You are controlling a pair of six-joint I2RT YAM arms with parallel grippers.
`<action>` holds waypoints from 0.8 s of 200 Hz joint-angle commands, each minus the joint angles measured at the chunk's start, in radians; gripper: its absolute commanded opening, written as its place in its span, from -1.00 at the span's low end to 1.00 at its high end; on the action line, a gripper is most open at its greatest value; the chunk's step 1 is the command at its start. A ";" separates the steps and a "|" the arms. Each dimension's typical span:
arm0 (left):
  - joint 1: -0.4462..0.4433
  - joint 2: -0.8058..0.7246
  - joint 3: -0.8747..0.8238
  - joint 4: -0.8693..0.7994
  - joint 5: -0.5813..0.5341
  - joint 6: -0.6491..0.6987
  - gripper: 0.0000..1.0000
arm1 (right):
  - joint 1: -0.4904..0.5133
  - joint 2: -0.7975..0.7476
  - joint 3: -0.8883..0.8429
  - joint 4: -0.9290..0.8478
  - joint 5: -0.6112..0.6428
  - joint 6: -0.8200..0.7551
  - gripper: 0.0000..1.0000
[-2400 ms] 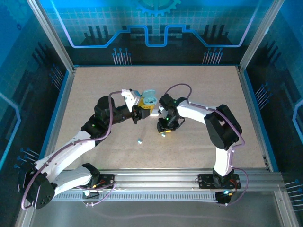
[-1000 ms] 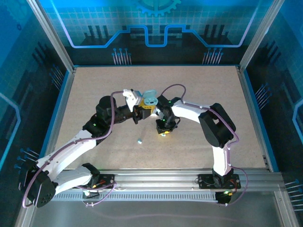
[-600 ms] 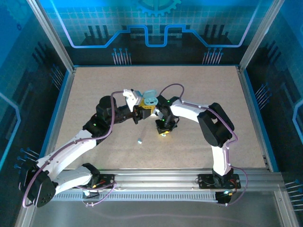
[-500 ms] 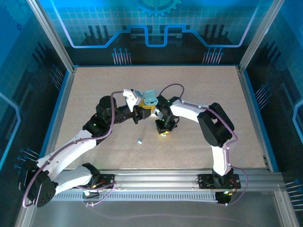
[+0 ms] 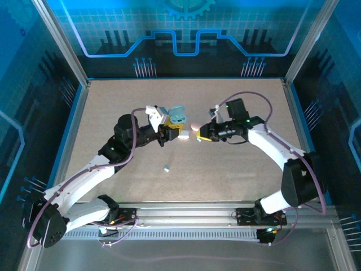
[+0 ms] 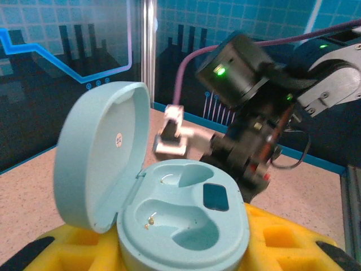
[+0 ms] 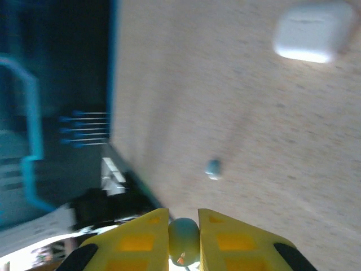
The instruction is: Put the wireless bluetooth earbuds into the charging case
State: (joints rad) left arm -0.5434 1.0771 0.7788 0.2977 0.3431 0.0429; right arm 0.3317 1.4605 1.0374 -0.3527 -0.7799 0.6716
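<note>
The light blue charging case [image 5: 178, 116] is held open in the air by my left gripper [image 5: 170, 131], which is shut on its base. In the left wrist view the case [image 6: 183, 217] shows two empty wells and its lid [image 6: 101, 152] stands raised at the left, with my yellow fingers [image 6: 282, 243] under it. My right gripper [image 5: 199, 137] hovers just right of the case, shut on a light blue earbud [image 7: 184, 240] between its yellow fingers [image 7: 138, 240]. A second light blue earbud [image 5: 166, 167] lies loose on the table, also in the right wrist view [image 7: 213, 168].
A closed white case [image 5: 184, 134] lies on the table between the two grippers, seen too in the right wrist view [image 7: 313, 31]. A small pink piece [image 5: 194, 127] sits just behind it. The right arm's wrist [image 6: 254, 130] looms close beyond the open case.
My right gripper has closed on an earbud, lifted off the table and swung up and right, now facing the case. The left arm and case have stayed put.
</note>
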 commanded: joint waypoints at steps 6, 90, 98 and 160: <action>0.025 0.000 -0.028 0.058 -0.018 -0.016 -0.34 | -0.052 -0.065 -0.057 0.266 -0.327 0.228 -0.64; 0.023 0.094 -0.030 0.132 0.114 -0.002 -0.34 | -0.085 -0.179 -0.034 0.523 -0.398 0.535 -0.65; 0.017 0.097 -0.029 0.133 0.121 0.007 -0.34 | -0.082 -0.183 -0.020 0.515 -0.396 0.534 -0.65; -0.050 0.122 -0.018 0.162 0.112 0.060 -0.33 | -0.051 -0.197 0.031 0.477 -0.371 0.529 -0.65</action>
State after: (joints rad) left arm -0.5743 1.1854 0.7559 0.4015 0.4358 0.0624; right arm 0.2649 1.2861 1.0309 0.1314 -1.1450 1.1912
